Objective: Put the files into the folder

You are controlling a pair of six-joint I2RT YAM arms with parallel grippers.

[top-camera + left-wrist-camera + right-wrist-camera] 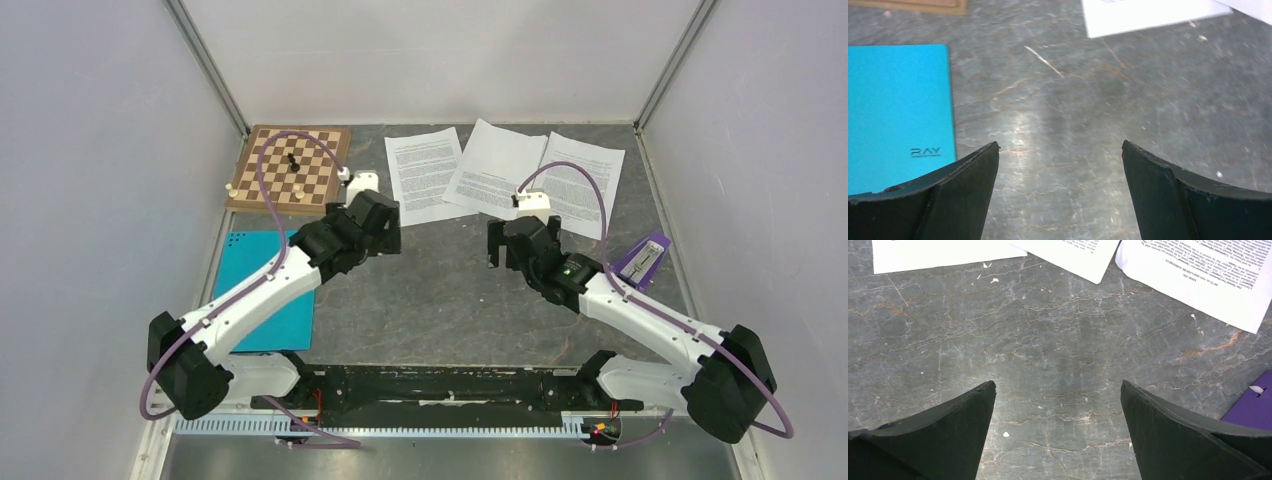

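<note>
Two matching arms on show: the white-shelled left arm [250, 300] and white-shelled right arm [640, 310], each with chunky black joints. A thin purple cable [261, 165] loops off the left, and a twin purple cable [570, 164] off the right. There's a small green light [570, 268] on the right wrist. Up close, the left end effector [1060, 147] and right end effector [1058, 385] show matte black, wedge-shaped fingers.

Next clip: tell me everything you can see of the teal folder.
The folder is a flat teal rectangle with a smooth, plastic-looking cover. It lies closed on the grey table at the left side, just nearer than the chessboard, with a strip of bare table between them. A small dark "RAY" mark sits near one corner. Seen from above, the left arm crosses over part of it.
</note>
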